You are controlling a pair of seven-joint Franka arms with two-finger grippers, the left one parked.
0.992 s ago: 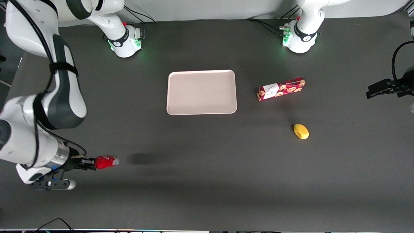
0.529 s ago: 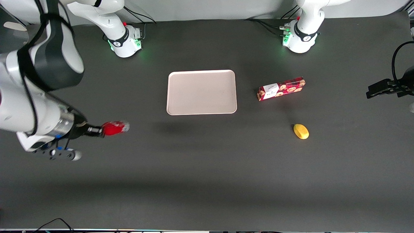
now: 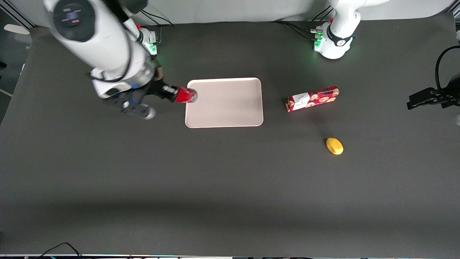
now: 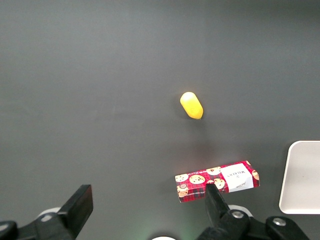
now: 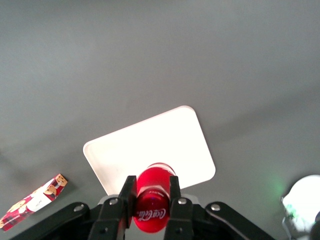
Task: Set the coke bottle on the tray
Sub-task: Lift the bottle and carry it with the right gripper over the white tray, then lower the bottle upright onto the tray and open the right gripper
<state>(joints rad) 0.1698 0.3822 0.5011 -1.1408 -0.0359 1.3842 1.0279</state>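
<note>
Because the coke bottle [image 3: 185, 95] must land on the tray [image 3: 230, 108], the gripper [image 3: 172, 92], fingers clamped on its body, carries it aloft at the tray's working-arm edge.

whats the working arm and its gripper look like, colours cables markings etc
The right arm has glossy white rounded shells, with a dark circular end cap bearing small pink marks. Its base glows green, with black cables trailing from it. A silvery wrist ring leads to a white hand block. The gripper is black, with two slim black fingers and round screw heads on its body.
</note>
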